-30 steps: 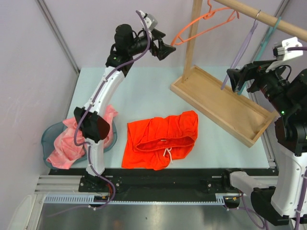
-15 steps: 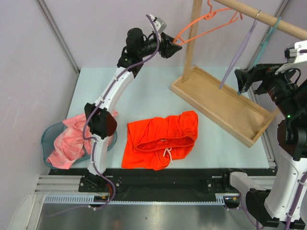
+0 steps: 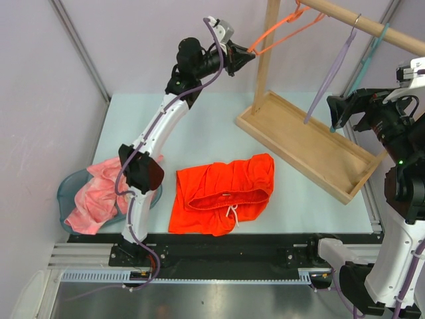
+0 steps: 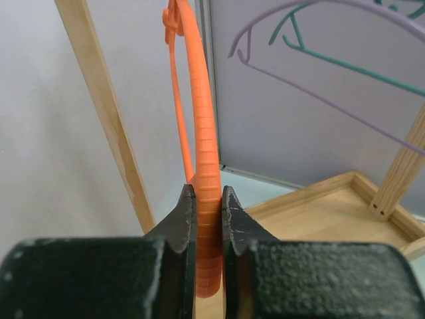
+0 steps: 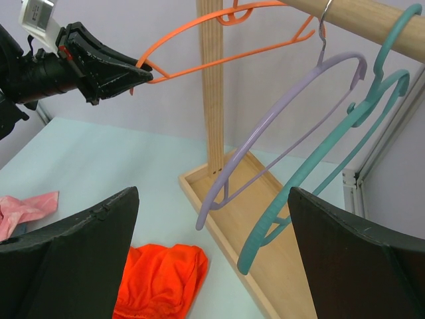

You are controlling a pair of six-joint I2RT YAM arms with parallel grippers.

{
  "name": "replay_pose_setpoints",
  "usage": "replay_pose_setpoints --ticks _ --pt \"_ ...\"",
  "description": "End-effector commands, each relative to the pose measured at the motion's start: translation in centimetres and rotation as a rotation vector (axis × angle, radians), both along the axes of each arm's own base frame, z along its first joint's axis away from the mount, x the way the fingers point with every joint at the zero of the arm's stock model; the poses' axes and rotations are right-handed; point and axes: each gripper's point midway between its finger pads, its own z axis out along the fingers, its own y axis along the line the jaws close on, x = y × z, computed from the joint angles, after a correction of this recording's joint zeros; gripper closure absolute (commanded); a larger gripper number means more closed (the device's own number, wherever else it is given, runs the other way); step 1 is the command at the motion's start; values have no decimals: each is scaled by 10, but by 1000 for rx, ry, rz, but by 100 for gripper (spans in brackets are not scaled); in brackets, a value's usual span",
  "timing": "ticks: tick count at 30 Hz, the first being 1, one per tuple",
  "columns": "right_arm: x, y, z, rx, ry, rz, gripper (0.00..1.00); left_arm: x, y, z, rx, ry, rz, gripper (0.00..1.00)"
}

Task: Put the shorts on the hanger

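Note:
The orange hanger hangs by its hook on the wooden rod, swung up at its left end. My left gripper is raised high and shut on that left end; in the left wrist view the jaws pinch the ribbed orange hanger arm. The right wrist view shows that grip from the side on the hanger. The orange-red shorts lie flat on the table in front of the arms, drawstring toward me. My right gripper hovers open at the right, facing the rack, nothing between its fingers.
A wooden rack with an upright post, a rod and a tray base stands at the back right. A lilac hanger and a teal hanger hang on the rod. A pink garment lies in a bluish basin at left.
My left gripper reached right to the orange hanger's end and shut on it, swinging that end upward. The right gripper shifted slightly right and stayed open.

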Motion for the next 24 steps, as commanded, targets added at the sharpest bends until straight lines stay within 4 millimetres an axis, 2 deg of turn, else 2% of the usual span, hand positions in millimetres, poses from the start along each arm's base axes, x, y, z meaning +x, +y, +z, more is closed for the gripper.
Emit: replay_pose_setpoints --ticks 1,4,6,7,8,9,10,12,13,14,15,16,21,23,24 --pt "-9 0 15 8 -50 -2 0 -26 16 79 -142 -126 13 100" --pt "-8 1 14 7 -50 4 0 -37 22 100 -183 -143 6 100" --pt "-8 3 15 9 -54 11 0 -46 24 107 -188 -149 -12 100" --pt "-7 3 15 11 -52 12 0 -47 24 105 -180 -140 -17 100" --pt "-7 3 16 9 -58 15 0 -59 26 113 -177 -149 -42 100" --pt "-8 3 17 5 -64 17 0 -63 27 111 -170 -140 -52 100" --pt "-7 4 16 5 -62 18 0 -63 26 100 -147 -114 -67 100" --pt "-6 4 17 -7 -72 24 0 -79 37 109 -139 -133 -74 100" --pt "-5 4 15 -11 -71 25 0 -75 38 95 -128 -108 -71 100" --pt "-4 5 15 -14 -73 29 0 -74 47 96 -131 -109 -58 100" --pt "-3 4 13 -16 -72 29 0 -83 54 105 -146 -113 -62 100" --pt "-3 5 13 -19 -74 30 0 -81 57 100 -148 -100 -63 100" --pt "4 10 10 -21 -76 69 0 -85 72 99 -147 -56 -85 100" --pt "5 12 14 -28 -90 84 0 -92 78 95 -124 -48 -97 100" --pt "8 12 15 -28 -90 85 0 -91 80 81 -97 -20 -94 100"
